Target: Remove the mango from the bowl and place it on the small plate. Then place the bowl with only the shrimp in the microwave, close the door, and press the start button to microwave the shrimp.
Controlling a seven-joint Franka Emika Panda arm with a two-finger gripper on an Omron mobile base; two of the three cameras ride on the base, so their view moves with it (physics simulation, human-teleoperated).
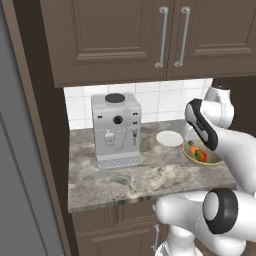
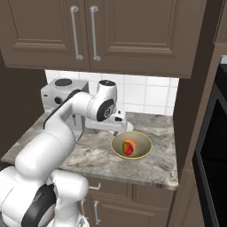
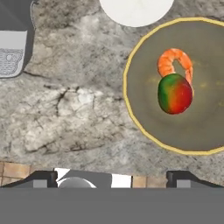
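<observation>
The olive-yellow bowl (image 3: 201,48) (image 2: 142,142) (image 1: 212,161) sits on the stone counter with the mango (image 3: 175,93) (image 2: 128,147) (image 1: 201,156) and the curled orange shrimp (image 3: 168,61) (image 1: 194,149) in it, touching each other. Just beyond the bowl lies the small white plate (image 3: 136,11) (image 1: 170,138), with nothing on it. My gripper (image 3: 113,179) (image 2: 119,129) hovers above the counter to the bowl's left, open and holding nothing, looking straight down. The microwave's dark front (image 2: 217,142) is at the right edge of the right base view.
A grey coffee machine (image 1: 116,130) (image 2: 62,95) stands on the counter (image 1: 130,175) to the left, its drip tray (image 3: 11,59) near my hand. Brown wall cabinets (image 1: 150,35) hang overhead. A dark tall panel (image 1: 35,125) bounds the counter's left end.
</observation>
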